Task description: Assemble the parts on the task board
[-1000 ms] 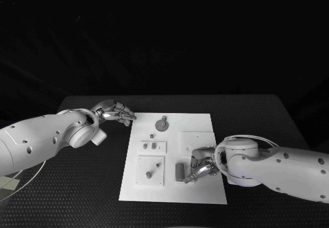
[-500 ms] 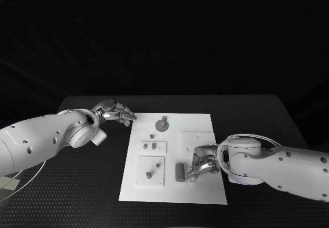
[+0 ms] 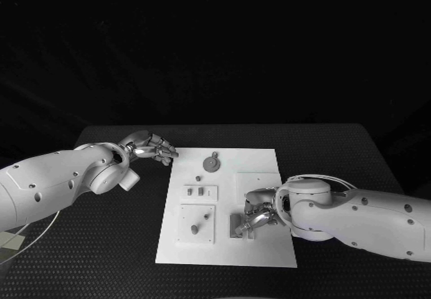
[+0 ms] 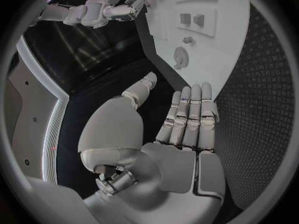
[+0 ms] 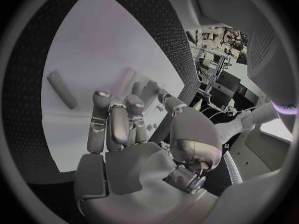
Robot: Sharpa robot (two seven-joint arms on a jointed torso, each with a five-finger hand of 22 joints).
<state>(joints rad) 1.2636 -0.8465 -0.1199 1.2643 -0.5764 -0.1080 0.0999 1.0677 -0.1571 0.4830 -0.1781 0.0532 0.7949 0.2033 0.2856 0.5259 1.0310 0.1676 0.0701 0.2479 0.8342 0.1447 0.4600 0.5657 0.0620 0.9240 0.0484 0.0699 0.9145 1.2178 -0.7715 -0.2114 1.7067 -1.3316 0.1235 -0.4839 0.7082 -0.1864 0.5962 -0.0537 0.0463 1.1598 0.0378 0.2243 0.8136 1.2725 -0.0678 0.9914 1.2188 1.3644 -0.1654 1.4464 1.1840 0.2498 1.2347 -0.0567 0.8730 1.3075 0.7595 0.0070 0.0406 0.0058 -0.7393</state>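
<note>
Resting place: the task board (image 3: 260,161), a white plate, lies in the middle of the black desk (image 3: 341,156)
Left hand: the left hand (image 3: 152,147) sits at the far left corner of the board, its fingers (image 4: 190,115) straight and side by side in the left wrist view, the thumb apart from them, nothing in its grasp
Right hand: the right hand (image 3: 258,216) is over the near right part of the board, its fingertips down at the long part; whether they grip it or only touch it I cannot tell
Long part: a grey oblong piece (image 3: 236,225) lies flat on the board, just beside the right hand's fingers; in the right wrist view it (image 5: 62,89) lies on bare white plate, apart from the fingertips (image 5: 101,95)
Round part: a grey disc (image 3: 212,164) lies near the far edge of the board, with a small piece (image 3: 215,154) just beyond it
Small plate: a raised white oblong (image 3: 201,194) left of centre carries two short grey pieces
Near plate: a taller white rectangle (image 3: 197,223) carries a small dark peg (image 3: 195,229) and a slim piece (image 3: 207,217)
Right square: a blank raised square (image 3: 255,182) lies just beyond the right hand
</note>
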